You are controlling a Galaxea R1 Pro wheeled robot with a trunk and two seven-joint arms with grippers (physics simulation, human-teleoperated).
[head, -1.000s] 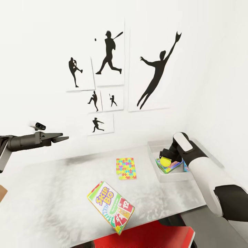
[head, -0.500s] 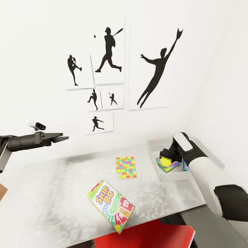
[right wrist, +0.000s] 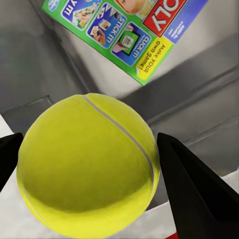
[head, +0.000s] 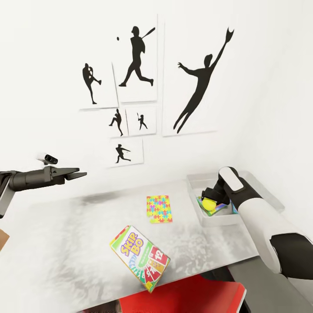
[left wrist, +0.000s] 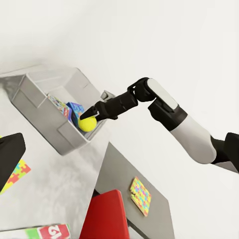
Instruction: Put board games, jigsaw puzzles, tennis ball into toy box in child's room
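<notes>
My right gripper point(head: 209, 201) is shut on the yellow-green tennis ball point(head: 208, 204), just above the pale grey toy box point(head: 217, 222) at the table's right end. In the right wrist view the ball point(right wrist: 87, 164) sits between both fingers point(right wrist: 199, 199), over a green-edged board game point(right wrist: 124, 35) lying in the box. A blue game box point(left wrist: 74, 108) lies in there too. The SKIP-BO box point(head: 140, 257) juts over the table's front edge. One jigsaw puzzle point(head: 159, 208) lies mid-table; another puzzle point(left wrist: 140, 195) lies on a lower dark grey surface. My left gripper point(head: 80, 174) hovers open, high at the left.
A red chair point(head: 187, 298) stands under the table's front edge, below the SKIP-BO box. White walls close in behind and to the right of the table point(head: 78, 243), with black sport prints point(head: 139, 61) on the back wall.
The whole head view has shifted a little, so the camera moved. My right gripper still holds the ball over the toy box, and the left arm has not moved.
</notes>
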